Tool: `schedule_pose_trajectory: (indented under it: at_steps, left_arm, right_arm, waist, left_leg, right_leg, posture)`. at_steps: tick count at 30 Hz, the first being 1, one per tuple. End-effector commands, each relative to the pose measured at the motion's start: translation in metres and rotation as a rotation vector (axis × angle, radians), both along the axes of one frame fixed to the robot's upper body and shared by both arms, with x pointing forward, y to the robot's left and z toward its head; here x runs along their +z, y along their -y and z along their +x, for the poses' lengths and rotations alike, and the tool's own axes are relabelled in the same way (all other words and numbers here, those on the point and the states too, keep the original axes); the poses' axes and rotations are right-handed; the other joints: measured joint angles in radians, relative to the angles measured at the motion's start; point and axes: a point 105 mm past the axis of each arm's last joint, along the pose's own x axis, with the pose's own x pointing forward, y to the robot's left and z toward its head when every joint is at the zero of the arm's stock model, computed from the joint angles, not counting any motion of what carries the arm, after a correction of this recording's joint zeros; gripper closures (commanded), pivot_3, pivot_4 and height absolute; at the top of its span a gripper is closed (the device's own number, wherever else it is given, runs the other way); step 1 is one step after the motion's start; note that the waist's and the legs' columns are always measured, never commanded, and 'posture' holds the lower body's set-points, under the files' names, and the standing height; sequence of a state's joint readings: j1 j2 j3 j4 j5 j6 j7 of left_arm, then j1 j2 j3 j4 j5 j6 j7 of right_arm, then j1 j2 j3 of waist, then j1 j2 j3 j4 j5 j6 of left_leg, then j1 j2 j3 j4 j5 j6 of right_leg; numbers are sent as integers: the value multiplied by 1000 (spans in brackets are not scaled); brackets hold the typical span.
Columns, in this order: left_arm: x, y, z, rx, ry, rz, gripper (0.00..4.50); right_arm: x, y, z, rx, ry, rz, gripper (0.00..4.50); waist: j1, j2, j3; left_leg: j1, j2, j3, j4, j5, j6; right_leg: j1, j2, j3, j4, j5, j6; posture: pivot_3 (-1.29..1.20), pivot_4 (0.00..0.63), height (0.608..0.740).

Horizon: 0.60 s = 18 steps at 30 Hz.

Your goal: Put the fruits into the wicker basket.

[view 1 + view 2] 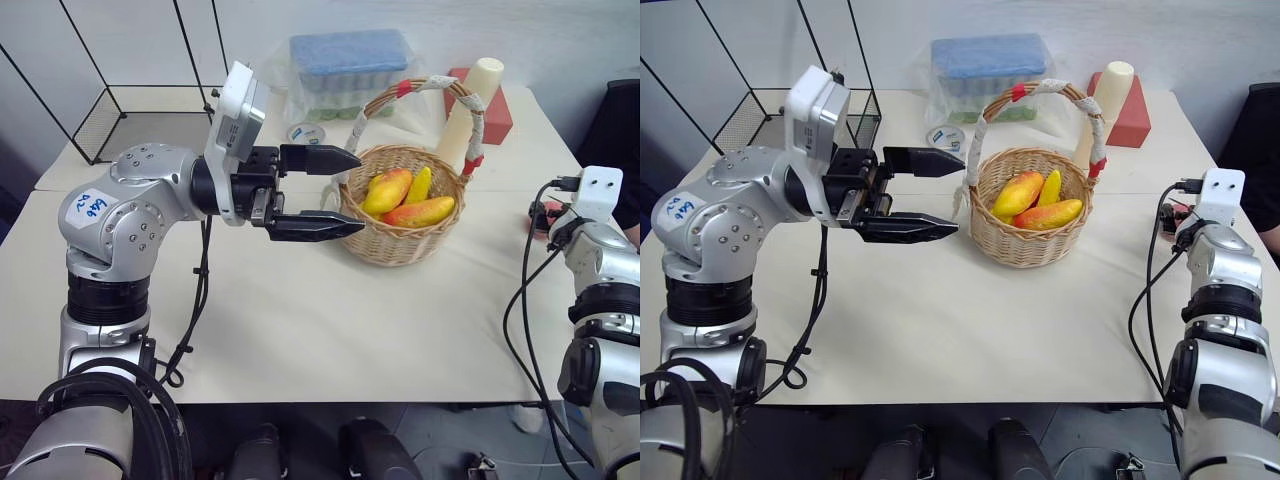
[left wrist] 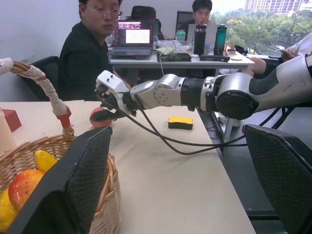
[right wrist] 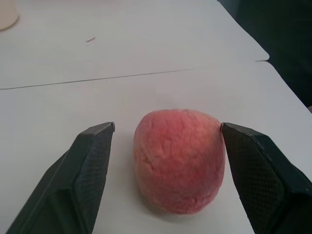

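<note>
We count one wicker basket (image 1: 404,232) on the white tabletop (image 1: 300,320), and inside it three fruits show: two yellow-to-red mangoes (image 1: 388,190) (image 1: 420,212) and one yellow piece (image 1: 419,184) between them. Our left gripper (image 1: 340,192) hangs level just beside the basket's rim, its two black fingers (image 1: 322,158) spread wide apart, one above the other, with nothing between them. The basket's arched handle (image 1: 470,120), wrapped in white cloth and red tape, rises just past those fingertips. A fourth fruit, one pink peach (image 3: 179,161), lies on the tabletop well apart from the basket, straight between the two fingers (image 3: 87,170) of our right gripper (image 3: 167,127); they stand open on either side of it, one a little off, the other close against its flank, and we cannot tell whether that one touches. In the left wrist view one yellow-and-black sponge (image 2: 180,122) sits on the tabletop to the right of the right gripper. Behind the basket stand one clear container with a blue lid (image 1: 349,62), one cream cup (image 1: 470,105) and one red box (image 1: 495,115).
</note>
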<state>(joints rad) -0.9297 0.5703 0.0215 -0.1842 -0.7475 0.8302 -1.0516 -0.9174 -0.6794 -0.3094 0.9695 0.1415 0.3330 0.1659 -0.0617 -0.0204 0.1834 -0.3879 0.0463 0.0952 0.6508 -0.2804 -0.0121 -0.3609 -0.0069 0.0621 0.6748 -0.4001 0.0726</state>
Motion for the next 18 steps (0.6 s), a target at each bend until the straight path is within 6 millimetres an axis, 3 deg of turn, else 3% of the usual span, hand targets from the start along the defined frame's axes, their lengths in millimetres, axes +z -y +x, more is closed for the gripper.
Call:
schedule_pose_trajectory:
  at_steps: [1, 6, 9, 16, 18]
  left_arm:
    - [9, -3, -5, -3, 36, -18, 0]
    - [9, -4, -4, 3, 33, -18, 0]
    - [9, -5, -4, 4, 32, -18, 0]
    - [9, -4, -2, -1, 33, -19, 0]
    - [9, -4, -2, -1, 33, -21, 0]
  right_arm:
    - [15, 12, -3, -25, 17, -40, 1478]
    - [13, 12, -4, -13, 13, -38, 3217]
    - [15, 13, -5, -15, 20, -51, 3880]
    - [17, 14, -6, -17, 30, -64, 3880]
    - [19, 16, -6, -37, 28, -85, 3493]
  waist:
    - [0, 0, 0]
    - [0, 0, 0]
    - [-1, 0, 0]
    - [0, 0, 0]
    - [0, 0, 0]
  left_leg:
    - [0, 0, 0, 0, 0, 0]
    - [0, 0, 0, 0, 0, 0]
    - [0, 0, 0, 0, 0, 0]
    - [0, 0, 0, 0, 0, 0]
    - [0, 0, 0, 0, 0, 0]
  right_leg:
    - [0, 0, 0, 0, 0, 0]
    - [0, 0, 0, 0, 0, 0]
    - [0, 0, 0, 0, 0, 0]
    - [0, 0, 0, 0, 0, 0]
    - [0, 0, 0, 0, 0, 0]
  posture:
    - [0, 150, 740]
    - [0, 150, 740]
    - [0, 150, 740]
    - [0, 150, 740]
    - [0, 150, 740]
